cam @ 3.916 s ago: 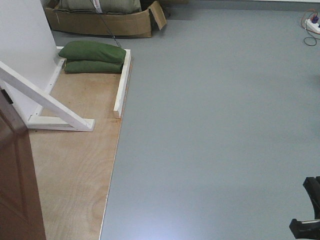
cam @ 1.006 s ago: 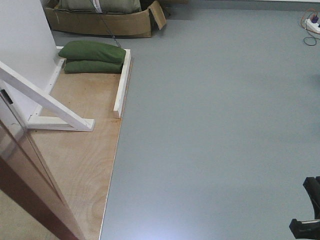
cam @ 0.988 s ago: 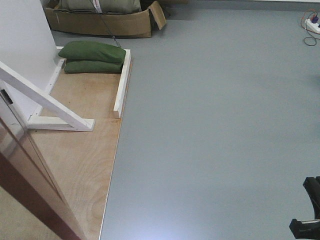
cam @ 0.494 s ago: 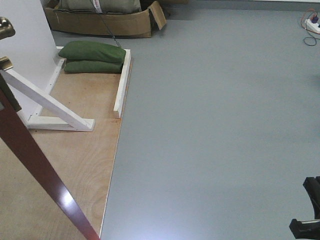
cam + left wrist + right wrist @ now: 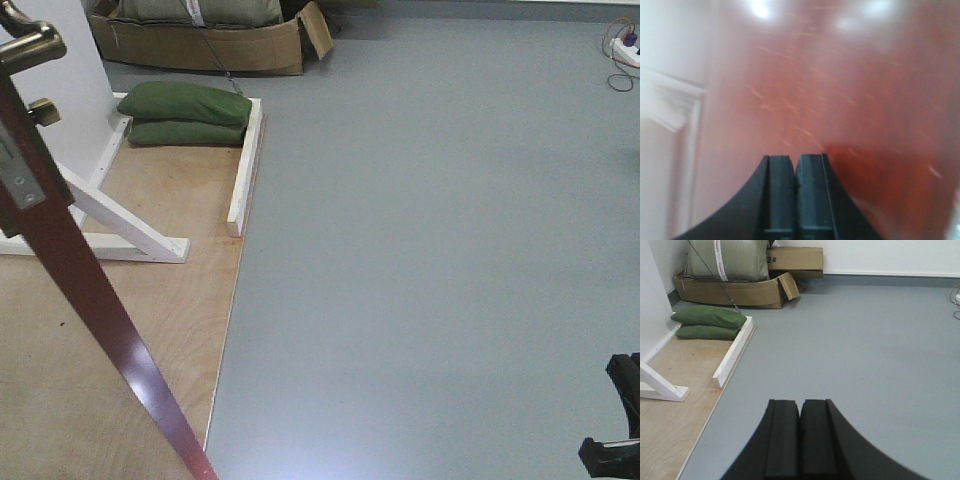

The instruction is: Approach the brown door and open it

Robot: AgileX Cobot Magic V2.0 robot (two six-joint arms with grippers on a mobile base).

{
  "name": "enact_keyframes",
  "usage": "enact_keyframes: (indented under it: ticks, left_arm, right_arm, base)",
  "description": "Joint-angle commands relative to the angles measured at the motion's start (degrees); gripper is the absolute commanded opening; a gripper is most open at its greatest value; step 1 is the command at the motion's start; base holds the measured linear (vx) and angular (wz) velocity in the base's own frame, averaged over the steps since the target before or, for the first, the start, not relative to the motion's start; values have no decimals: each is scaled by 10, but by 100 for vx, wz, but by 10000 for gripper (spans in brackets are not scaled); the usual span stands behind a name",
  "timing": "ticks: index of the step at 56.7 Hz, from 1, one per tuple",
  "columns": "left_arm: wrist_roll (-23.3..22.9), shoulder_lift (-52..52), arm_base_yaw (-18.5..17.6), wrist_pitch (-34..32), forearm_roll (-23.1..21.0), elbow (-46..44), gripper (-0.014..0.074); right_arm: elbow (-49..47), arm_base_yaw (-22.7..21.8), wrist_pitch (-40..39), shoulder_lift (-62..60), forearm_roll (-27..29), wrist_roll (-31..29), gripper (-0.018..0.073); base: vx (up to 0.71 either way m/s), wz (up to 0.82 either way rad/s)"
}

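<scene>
The brown door [image 5: 90, 300] stands swung open at the left of the front view, seen edge-on, with its silver latch plate [image 5: 20, 170] and brass lever handle [image 5: 30, 45] at the top. In the left wrist view its glossy reddish-brown face [image 5: 840, 90] fills the frame, blurred and very close. My left gripper [image 5: 796, 162] is shut and empty, its tips right at the door face. My right gripper [image 5: 800, 407] is shut and empty, held over the grey floor [image 5: 865, 350]. Part of the right arm [image 5: 615, 420] shows at the lower right of the front view.
White wooden support frames [image 5: 130, 235] stand on a plywood base [image 5: 150, 300] at left, with a white batten [image 5: 245, 165] along its edge. Green sandbags [image 5: 185, 110] lie at the back. A cardboard box [image 5: 200, 40] sits behind them. A power strip and cable [image 5: 625, 45] lie far right.
The door has swung further open, sweeping rightward in the front view until it is edge-on; its latch plate and handle have come into sight. The right arm has not moved.
</scene>
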Motion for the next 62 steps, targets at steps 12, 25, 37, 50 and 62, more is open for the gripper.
enact_keyframes:
  ticks: [12,25,37,50,62]
  left_arm:
    - [-1,8,-31,6,10,-21,-3]
    - [-1,8,-31,-22,10,-21,-3]
    - [-1,8,-31,-37,10,-21,-3]
    - [-1,8,-31,-37,10,-21,-3]
    - [-1,8,-31,-37,10,-21,-3]
  right_arm:
    - [2,-1,-44,-3,-2,-5,0]
    - [2,-1,-44,-3,-2,-5,0]
    - [2,-1,-44,-3,-2,-5,0]
    - [2,-1,-44,-3,-2,-5,0]
    - [2,-1,-48,-3,-2,-5,0]
  base:
    - [0,0]
    - [0,0]
    - [0,0]
    - [0,0]
    - [0,0]
